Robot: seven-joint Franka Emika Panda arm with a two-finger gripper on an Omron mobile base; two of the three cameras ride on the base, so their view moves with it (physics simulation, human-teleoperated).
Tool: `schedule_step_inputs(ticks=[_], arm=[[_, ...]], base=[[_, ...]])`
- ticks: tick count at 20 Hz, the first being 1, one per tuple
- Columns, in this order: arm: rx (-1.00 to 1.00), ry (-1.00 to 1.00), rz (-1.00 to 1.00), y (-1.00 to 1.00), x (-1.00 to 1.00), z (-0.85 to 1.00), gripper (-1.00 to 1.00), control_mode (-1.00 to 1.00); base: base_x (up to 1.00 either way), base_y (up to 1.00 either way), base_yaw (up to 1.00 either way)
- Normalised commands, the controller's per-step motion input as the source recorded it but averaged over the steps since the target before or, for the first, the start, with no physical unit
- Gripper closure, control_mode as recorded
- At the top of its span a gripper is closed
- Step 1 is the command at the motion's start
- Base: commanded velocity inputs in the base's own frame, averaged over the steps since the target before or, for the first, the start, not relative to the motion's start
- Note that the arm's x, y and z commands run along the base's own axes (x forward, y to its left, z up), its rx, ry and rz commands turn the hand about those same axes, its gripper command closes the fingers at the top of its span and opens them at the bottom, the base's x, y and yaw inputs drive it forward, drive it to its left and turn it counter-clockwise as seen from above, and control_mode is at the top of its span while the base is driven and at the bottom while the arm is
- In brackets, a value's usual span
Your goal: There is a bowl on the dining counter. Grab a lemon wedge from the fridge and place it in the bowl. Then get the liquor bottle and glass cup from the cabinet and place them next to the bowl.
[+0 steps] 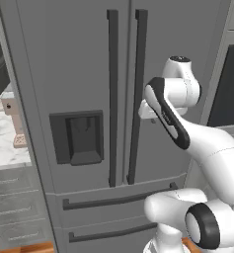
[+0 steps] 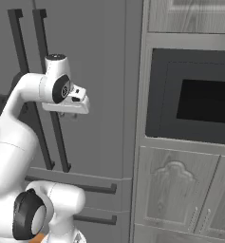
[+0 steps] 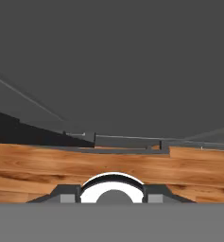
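1. The fridge [image 1: 89, 99] stands shut, both doors closed; judged from this, the whole task is left.
2. A wall oven [image 2: 194, 95] sits beside its right edge.
3. The gripper [image 2: 71, 113] hovers near the right door handle [image 1: 136, 99]; I cannot tell whether its fingers are parted.

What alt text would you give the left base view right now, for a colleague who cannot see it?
The white arm's end effector reaches toward the right-hand long dark handle of the closed grey fridge. A dark dispenser recess sits in the left door, two drawers lie below, and a marble worktop shows at far left.
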Motion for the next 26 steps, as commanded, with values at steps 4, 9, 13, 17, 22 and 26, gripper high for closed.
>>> schedule_step_inputs(ticks=[4, 9, 13, 17, 22, 26], arm=[[-0.03, -0.10, 0.00, 0.00, -0.42, -0.02, -1.00, -1.00], [-0.01, -0.21, 0.00, 0.00, -0.52, -0.04, -1.00, -1.00], [0.00, -0.12, -0.01, 0.00, -0.26, -0.04, -1.00, -1.00], [0.00, 0.00, -0.01, 0.00, 0.00, 0.00, -1.00, -1.00], [0.00, 0.00, 0.00, 0.00, 0.00, 0.00, -1.00, 1.00], [0.00, 0.00, 0.00, 0.00, 0.00, 0.00, -1.00, 1.00]], base=[[0.00, 0.00, 0.00], [0.00, 0.00, 0.00], [0.00, 0.00, 0.00], [0.00, 0.00, 0.00], [-0.03, 0.00, 0.00], [-0.38, 0.13, 0.00]])
